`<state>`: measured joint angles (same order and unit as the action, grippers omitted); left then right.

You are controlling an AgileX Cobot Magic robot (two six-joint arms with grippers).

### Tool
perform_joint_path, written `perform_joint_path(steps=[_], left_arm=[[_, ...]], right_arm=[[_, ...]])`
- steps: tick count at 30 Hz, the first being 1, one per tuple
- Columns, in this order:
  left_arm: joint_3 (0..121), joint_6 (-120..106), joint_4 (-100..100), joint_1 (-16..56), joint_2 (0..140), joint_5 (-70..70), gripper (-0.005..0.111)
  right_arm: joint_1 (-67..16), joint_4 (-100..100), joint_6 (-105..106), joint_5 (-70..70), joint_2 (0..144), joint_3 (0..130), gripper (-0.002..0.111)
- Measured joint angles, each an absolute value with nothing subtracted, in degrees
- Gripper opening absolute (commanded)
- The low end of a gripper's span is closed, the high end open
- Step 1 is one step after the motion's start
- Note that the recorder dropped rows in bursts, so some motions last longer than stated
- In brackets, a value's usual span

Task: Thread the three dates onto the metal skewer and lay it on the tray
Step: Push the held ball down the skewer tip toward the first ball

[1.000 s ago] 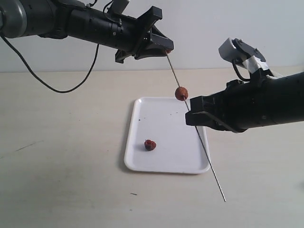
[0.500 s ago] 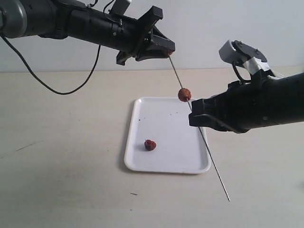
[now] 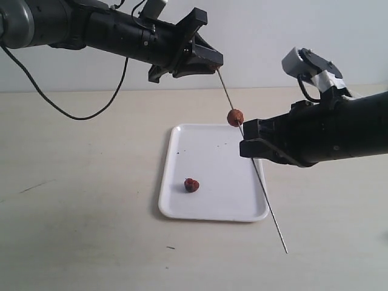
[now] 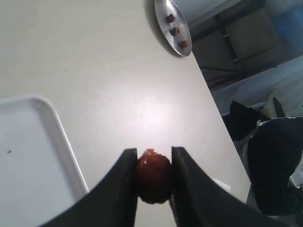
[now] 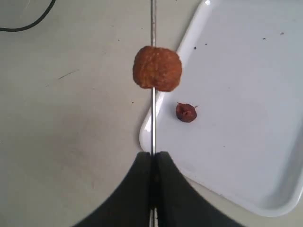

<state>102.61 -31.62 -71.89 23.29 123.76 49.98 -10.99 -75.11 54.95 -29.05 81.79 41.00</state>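
Note:
My right gripper (image 3: 244,143) (image 5: 153,154) is shut on the thin metal skewer (image 3: 267,197) (image 5: 153,28), which slants up to the left above the white tray (image 3: 182,209) (image 5: 246,156). One date (image 3: 235,117) (image 5: 157,68) is threaded on the skewer just above that grip. My left gripper (image 3: 213,61) (image 4: 153,156), raised at the skewer's upper tip, is shut on a second date (image 4: 153,176). A third date (image 3: 191,185) (image 5: 186,112) lies on the tray.
In the left wrist view a round metal plate (image 4: 166,33) with three more small fruits sits far off on the table. A black cable (image 3: 73,112) trails over the table at the left. The tray's corner (image 4: 33,142) shows beside the left gripper.
The skewer with its threaded date has risen slightly with the right gripper, its lower tip lifting a little. The left gripper has hardly moved.

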Motion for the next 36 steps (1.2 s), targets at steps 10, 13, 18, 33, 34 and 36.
perform_joint_path(steps=[10,13,18,33,34,36], left_arm=[[102.6,-35.5,-72.0,23.3,123.8,50.0,0.026],[102.6,-37.1,-72.1,23.3,123.8,50.0,0.026],[102.6,-38.6,-72.2,23.3,123.8,50.0,0.026],[102.6,-39.9,-73.1,24.6,123.8,50.0,0.026],[102.6,-39.9,-73.2,24.7,123.8,50.2,0.026],[102.6,-39.9,-73.2,24.8,123.8,50.6,0.026]], right_arm=[[-11.0,-79.1,54.7,-30.4,81.9,41.0,0.0],[-11.0,-79.6,54.4,-30.6,81.9,41.0,0.0],[-11.0,-82.6,54.3,-31.0,81.9,41.0,0.0],[-11.0,-92.2,59.0,-29.8,85.9,43.7,0.0],[-11.0,-93.8,60.7,-29.3,86.1,43.7,0.0],[-11.0,-96.3,63.8,-28.8,86.2,43.7,0.0]])
